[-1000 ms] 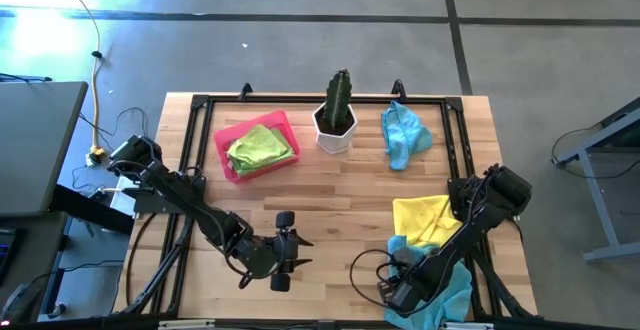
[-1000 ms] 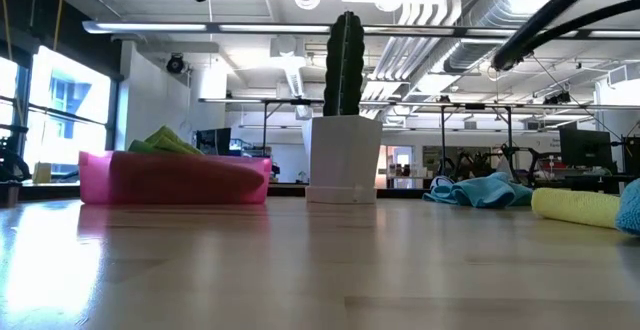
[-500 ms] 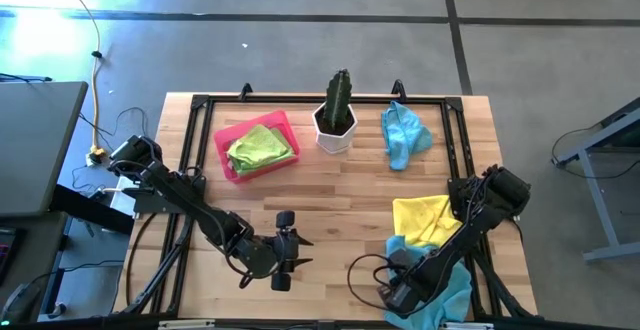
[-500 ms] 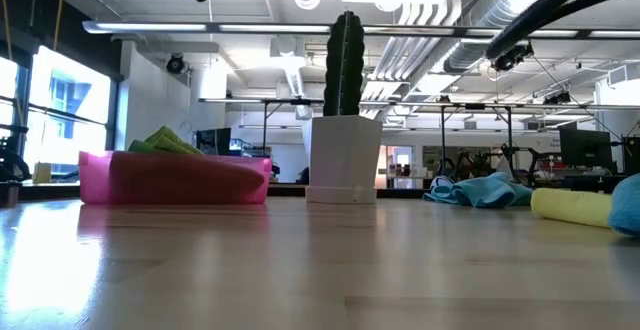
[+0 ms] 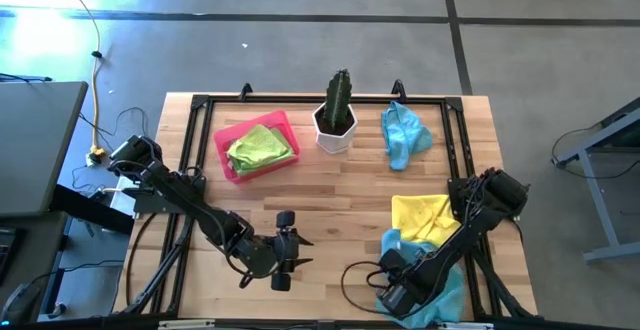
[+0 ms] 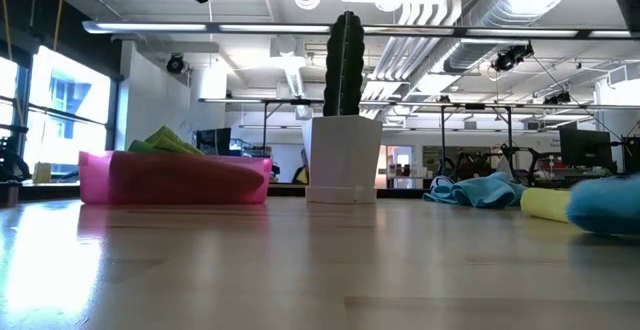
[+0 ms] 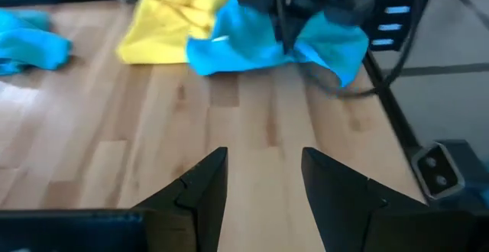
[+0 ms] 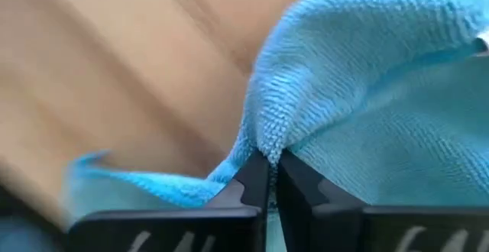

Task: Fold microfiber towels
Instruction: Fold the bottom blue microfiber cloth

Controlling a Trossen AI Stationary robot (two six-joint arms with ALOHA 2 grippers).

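I have the right end effector pinching a ridge of the blue towel at the counter's five o'clock corner, beside the yellow towel. The left end effector waits spread at six o'clock. Risks, as I judge them: the bite is thin and may slip on lifting; the blue towel overlaps the yellow and may drag it; the cloth overhangs the counter edge and could slide off.

Plain light blue towel pinched in dark right gripper, yellow towel beside it, second light blue towel, lime green towel in pink tray, dark green cactus in white pot, pale wood table.
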